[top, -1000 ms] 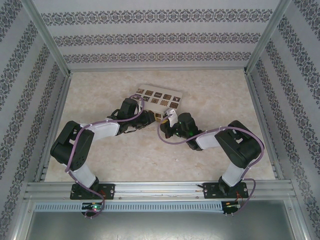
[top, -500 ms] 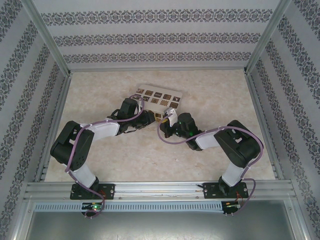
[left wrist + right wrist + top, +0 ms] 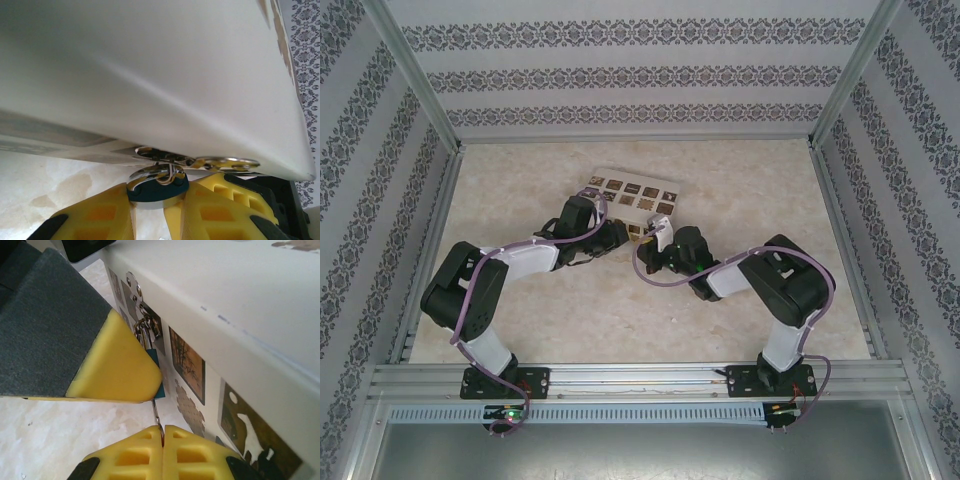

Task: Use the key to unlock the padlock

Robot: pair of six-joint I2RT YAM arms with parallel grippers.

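The padlock (image 3: 157, 190), small with a blue body and a silver shackle, hangs from the metal hasp (image 3: 142, 310) on the front of the cream box (image 3: 635, 192). My left gripper (image 3: 157, 202) is shut on the padlock's body, one yellow finger on each side. In the right wrist view the blue padlock (image 3: 154, 359) peeks out behind a left gripper finger (image 3: 117, 367). My right gripper (image 3: 162, 432) is shut on the key (image 3: 156, 416), a thin metal sliver whose tip reaches up to the padlock's underside. Both grippers meet at the box's near edge, left gripper (image 3: 623, 235) and right gripper (image 3: 657, 233).
The cream box (image 3: 240, 290) carries brown picture tiles (image 3: 187, 365) on its front and top. It lies on a pale marbled table (image 3: 620, 310), fenced by patterned walls and an aluminium frame (image 3: 430, 250). Both arms reach inward from the near rail.
The right arm's elbow and forearm have swung a little to the left, with its gripper still at the padlock. The left arm has not moved.
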